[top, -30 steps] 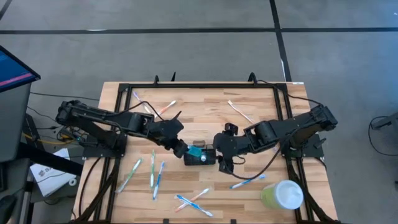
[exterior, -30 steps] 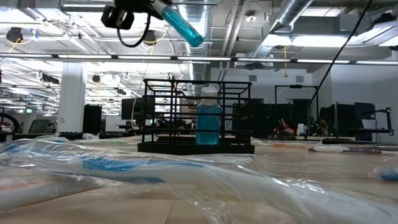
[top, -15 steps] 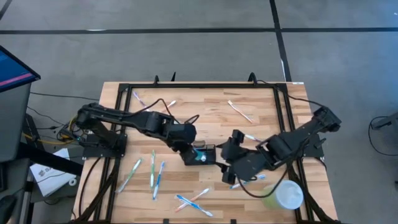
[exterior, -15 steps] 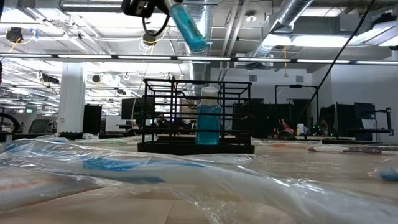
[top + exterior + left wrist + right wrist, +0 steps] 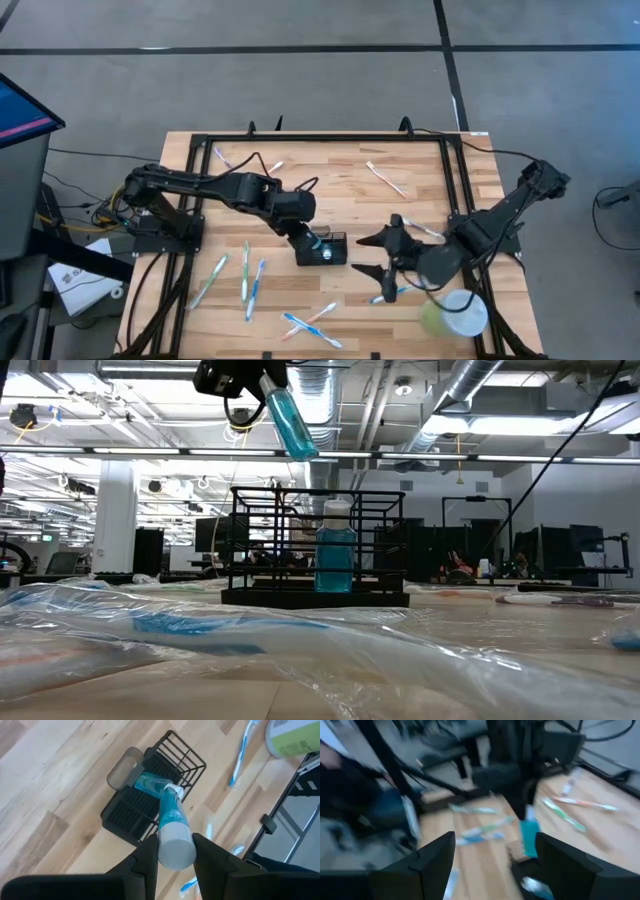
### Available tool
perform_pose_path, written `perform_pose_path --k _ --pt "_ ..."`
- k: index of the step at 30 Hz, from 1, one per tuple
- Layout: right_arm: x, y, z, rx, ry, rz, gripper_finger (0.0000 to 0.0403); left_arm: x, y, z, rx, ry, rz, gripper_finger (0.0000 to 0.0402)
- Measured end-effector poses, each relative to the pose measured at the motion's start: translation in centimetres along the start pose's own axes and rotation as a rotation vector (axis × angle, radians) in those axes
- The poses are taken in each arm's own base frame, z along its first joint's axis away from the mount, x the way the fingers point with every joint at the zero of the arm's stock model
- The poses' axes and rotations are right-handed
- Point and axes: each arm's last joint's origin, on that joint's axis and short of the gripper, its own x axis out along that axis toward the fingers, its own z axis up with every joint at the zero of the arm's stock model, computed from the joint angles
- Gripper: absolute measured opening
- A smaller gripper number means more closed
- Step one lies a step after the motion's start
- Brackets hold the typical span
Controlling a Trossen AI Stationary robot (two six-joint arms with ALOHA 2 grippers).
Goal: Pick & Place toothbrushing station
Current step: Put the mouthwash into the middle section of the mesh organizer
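Note:
The toothbrushing station (image 5: 328,255), a small black wire holder with a slotted top, stands on the table's middle (image 5: 270,545) (image 5: 131,812). A blue bottle (image 5: 336,555) stands upright inside it. My left gripper (image 5: 303,230) hangs just above the holder's left side, shut on a blue tube (image 5: 288,418) (image 5: 172,820). My right gripper (image 5: 372,254) is open and holds nothing. It stands to the right of the holder, apart from it (image 5: 492,865). My left gripper pinches the blue tube between its two fingers at its white upper end (image 5: 176,851). The fingers come from above, slanting down toward the holder. The tube hangs tilted below them, with its lower end (image 5: 303,450) above the holder and clear of it.
Toothbrushes lie scattered: a few at the near left (image 5: 247,278), two crossed near the front edge (image 5: 310,322), one at the far right (image 5: 385,180), one near my right gripper (image 5: 395,292). A pale green cup with a white lid (image 5: 455,315) stands at the near right. A black frame (image 5: 300,137) rims the table.
My left gripper has gone toward the holder and tipped more downward, so the blue tube now hangs steeper over the holder. My right gripper has drawn back from the holder toward the table's right edge and turned, staying open.

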Motion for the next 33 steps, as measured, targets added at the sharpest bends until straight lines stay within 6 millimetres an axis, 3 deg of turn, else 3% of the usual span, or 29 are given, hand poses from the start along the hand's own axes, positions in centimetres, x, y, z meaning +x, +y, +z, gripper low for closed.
perform_pose_path --k 10,27,33 --pt "-1.4 -1.0 1.1 0.083 -0.221 0.171 0.0265 3.8 -1.3 0.6 0.058 0.085 -0.002 0.0091" --pt "-0.9 -1.1 1.0 0.054 -0.214 0.178 0.0265 4.5 -0.2 1.7 0.084 0.152 0.115 0.0092" --pt "-0.7 -1.3 1.0 0.04 -0.216 0.165 0.0265 5.9 -0.4 1.9 0.089 0.165 0.114 0.0092"
